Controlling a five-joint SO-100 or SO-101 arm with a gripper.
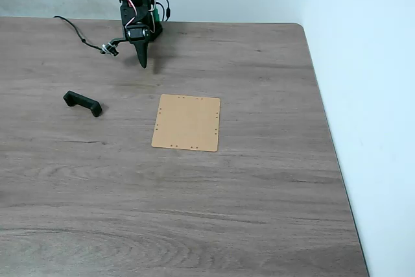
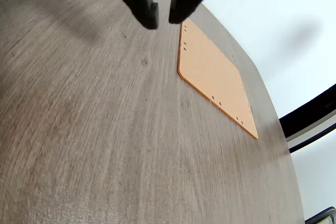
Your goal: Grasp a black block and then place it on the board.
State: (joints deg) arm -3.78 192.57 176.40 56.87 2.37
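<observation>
Gripper [image 2: 163, 17] empty, nr closed — black block [image 1: 82, 103] left of board [image 1: 187, 122].

In the fixed view you have bare wood-grain table [image 1: 214, 212] all around the thin tan board [image 1: 187, 122], with only the small black handle-like block [image 1: 82, 103] lying well apart at its nine o'clock and the folded black arm [image 1: 137, 11] standing at eleven o'clock.
</observation>
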